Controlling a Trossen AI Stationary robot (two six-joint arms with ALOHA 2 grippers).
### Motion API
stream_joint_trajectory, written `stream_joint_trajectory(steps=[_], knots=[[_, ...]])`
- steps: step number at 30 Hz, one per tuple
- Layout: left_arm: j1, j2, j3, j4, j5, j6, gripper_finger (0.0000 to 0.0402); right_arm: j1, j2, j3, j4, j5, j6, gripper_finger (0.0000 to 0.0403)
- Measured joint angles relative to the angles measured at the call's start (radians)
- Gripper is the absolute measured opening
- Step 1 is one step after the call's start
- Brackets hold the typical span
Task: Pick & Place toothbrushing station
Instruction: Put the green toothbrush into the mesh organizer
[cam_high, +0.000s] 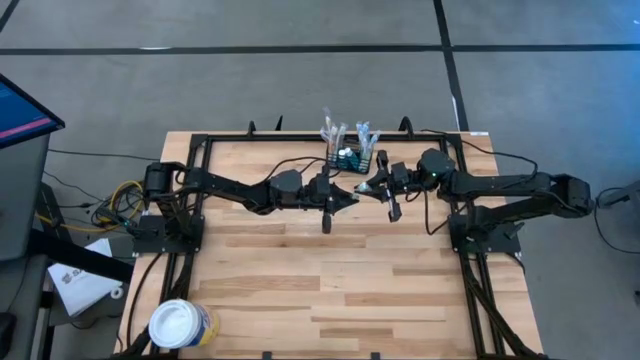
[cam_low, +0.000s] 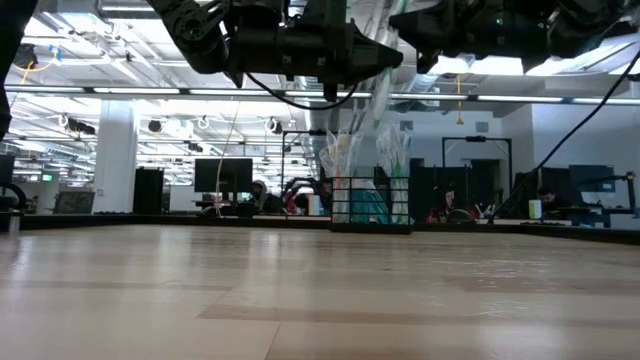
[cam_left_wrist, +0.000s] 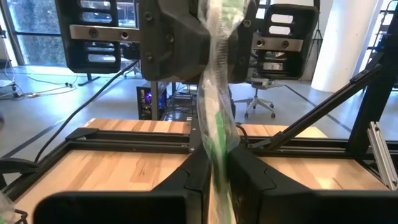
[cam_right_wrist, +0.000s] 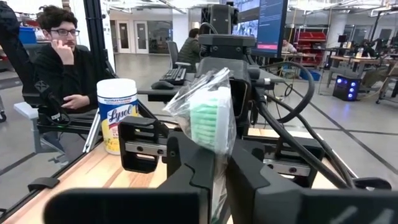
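both end effectors (cam_high: 345, 197) (cam_high: 378, 187) clamp one wrapped toothbrush (cam_right_wrist: 210, 121) held upright before the upright caddy (cam_high: 349, 158).

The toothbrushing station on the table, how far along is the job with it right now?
Not done yet: the toothbrushing station stands at the table's far edge with several wrapped toothbrushes upright in it. In hand: both arms meet in front of it, the left claw and the right claw each shut on the same wrapped green toothbrush, apparently a handover. Left: one claw must release and the brush be put into the caddy.
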Motion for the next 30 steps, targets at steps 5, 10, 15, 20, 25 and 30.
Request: stream_joint_trajectory(steps=[5,10,15,20,25,30], knots=[[0.000,0.000,0.000,0.006,-0.001,0.000,0.0053,0.000,0.000,0.000,-0.004,0.000,-0.002,0.0008],[0.001,-0.005,0.000,0.007,-0.002,0.009,0.0063,-0.003,0.000,0.000,-0.009,-0.002,-0.003,0.0006],[0.011,-0.023,-0.001,-0.007,-0.010,0.027,0.0071,-0.023,-0.009,0.000,-0.039,-0.005,-0.003,0.0005],[0.028,-0.049,-0.005,-0.033,-0.012,0.026,0.0074,-0.059,-0.054,-0.003,-0.098,-0.007,-0.005,0.0005],[0.031,-0.060,-0.034,-0.042,-0.012,0.023,0.0072,-0.106,-0.129,-0.002,-0.172,-0.003,-0.028,0.0004],[0.028,-0.063,-0.042,-0.038,-0.010,0.019,0.0072,-0.173,-0.177,-0.002,-0.227,0.002,-0.040,0.0004]])
